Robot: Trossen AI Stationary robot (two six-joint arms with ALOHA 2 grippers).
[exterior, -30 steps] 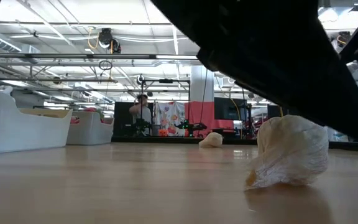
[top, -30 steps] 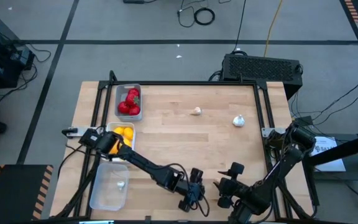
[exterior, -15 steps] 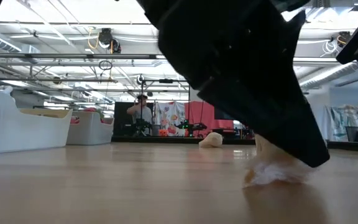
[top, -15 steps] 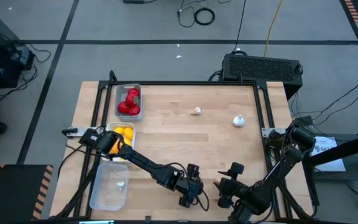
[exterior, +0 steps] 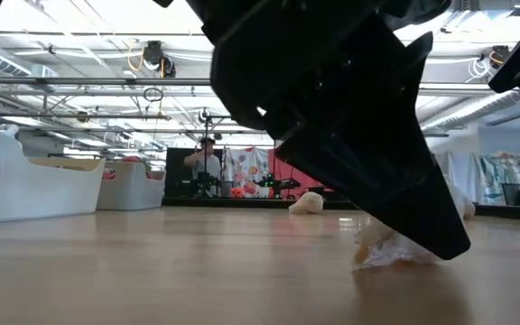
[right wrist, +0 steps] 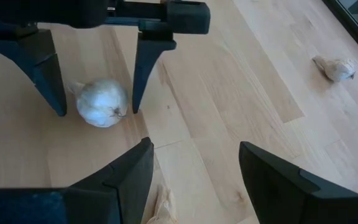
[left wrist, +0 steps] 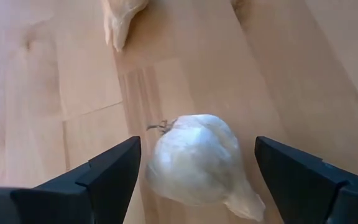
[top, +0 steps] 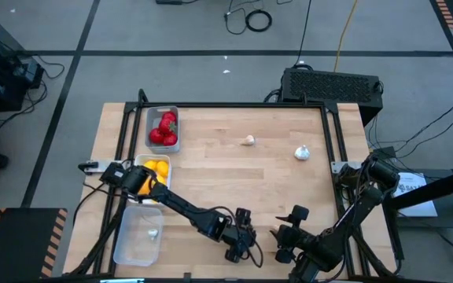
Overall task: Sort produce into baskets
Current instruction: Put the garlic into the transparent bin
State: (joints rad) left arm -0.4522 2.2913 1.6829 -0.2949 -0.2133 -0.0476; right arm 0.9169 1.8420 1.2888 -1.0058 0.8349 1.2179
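Note:
My left gripper [top: 242, 240] is open near the table's front edge, its fingers pointing down on either side of a whitish garlic bulb [left wrist: 194, 165] that lies on the table. In the right wrist view the bulb [right wrist: 102, 103] sits between those two dark fingers; I cannot tell whether they touch it. My right gripper [top: 286, 236] is open and empty just to the right. Three trays stand at the left: red pieces [top: 163, 128], yellow-orange pieces [top: 156, 167], and a pale tray [top: 132, 244] with one garlic bulb [top: 152, 233].
Two more garlic pieces lie on the far half of the table [top: 248, 141] [top: 302, 152]. A small garlic piece [right wrist: 160, 208] lies under my right gripper. A black frame [top: 234, 104] runs round the table. Bare wood lies at the table's middle.
My left gripper has come down over the garlic bulb near the front edge; in the low view its dark fingers now cover most of the bulb, which showed whole a second ago. The bulb has stayed in place.

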